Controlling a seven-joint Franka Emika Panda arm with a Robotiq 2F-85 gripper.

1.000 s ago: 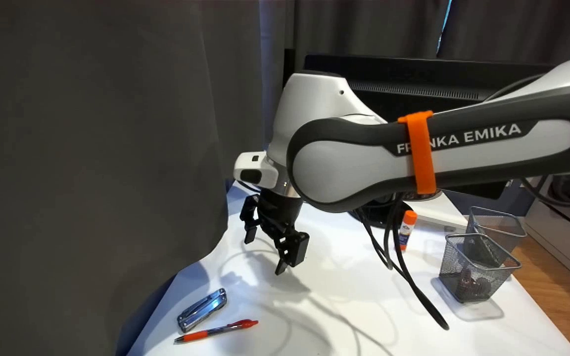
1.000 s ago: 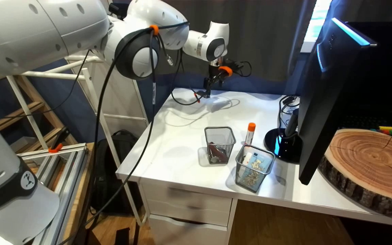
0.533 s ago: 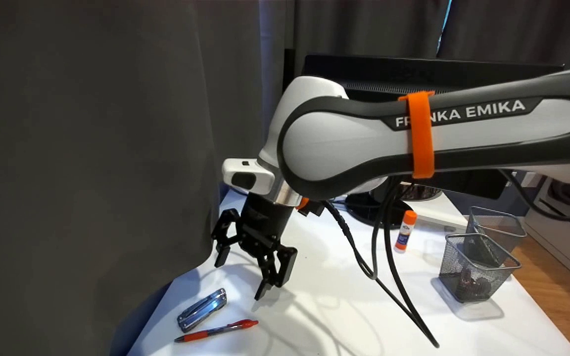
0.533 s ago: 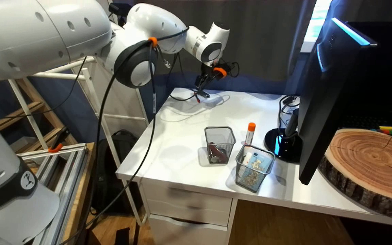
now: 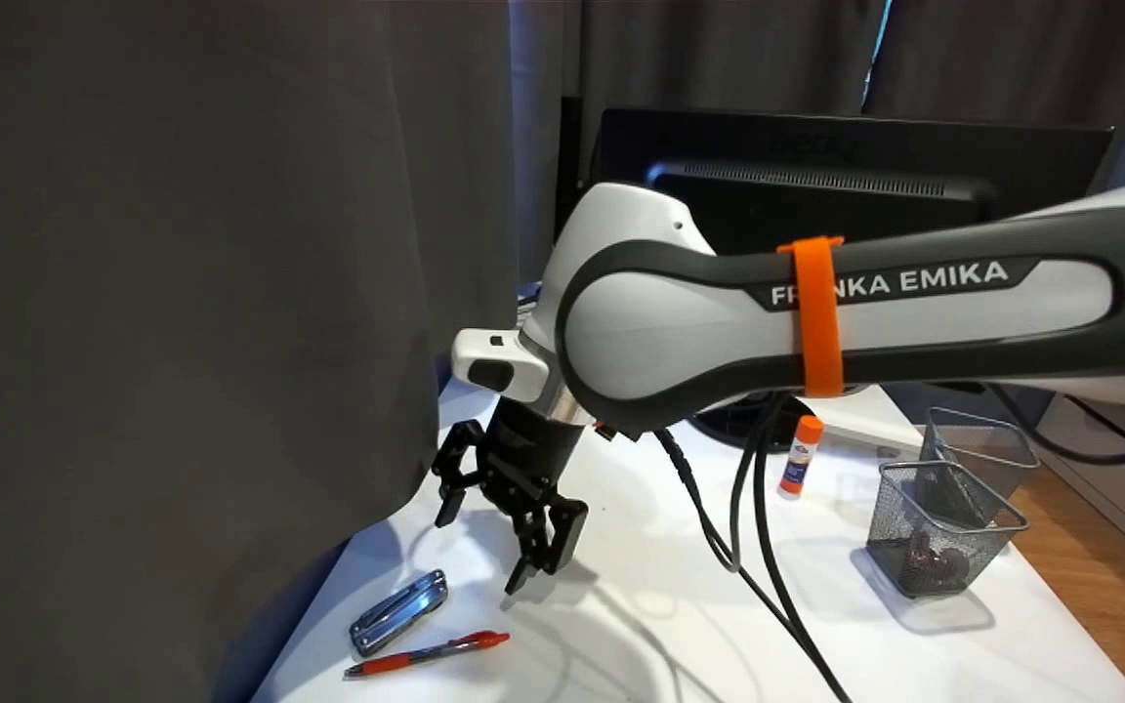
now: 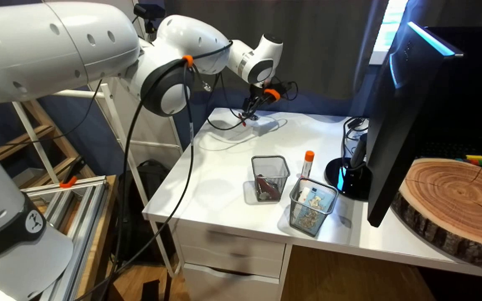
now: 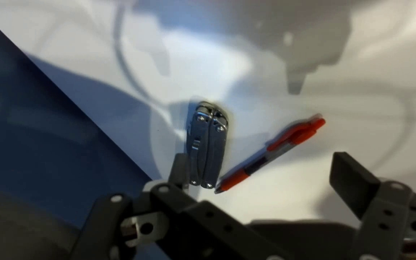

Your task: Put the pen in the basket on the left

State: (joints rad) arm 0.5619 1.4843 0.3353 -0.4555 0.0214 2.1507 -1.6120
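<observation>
The black two-fingered pincer (image 7: 260, 171) has its fingers wide apart and holds nothing between them; it hangs above the white worktop (image 6: 216, 188) and, as it seems, touches nothing. Just ahead of it in the wrist view lies the thin red-orange pen (image 7: 270, 156) with a greyish middle, flat and slanting, and its tip is just beside the folded silver metal multi-tool (image 7: 208, 144); whether these two touch, I am not able to say. Well apart from them, in an exterior view, the grey wire-mesh basket (image 6: 271, 177) with square, flared sides stands at the left of a similar mesh basket (image 6: 310, 207), so I judge it to be the target. The step in hand is, I think, the approach for the grasp. The next move should bring the pincer over the pen, turn it so that the fingers close across the pen's body, and then go down without pushing the multi-tool. Compared with one second ago, the pincer has come lower and closer to the pen, while in the last half second it shifted only a little; the pen, the multi-tool and both baskets lie as before
</observation>
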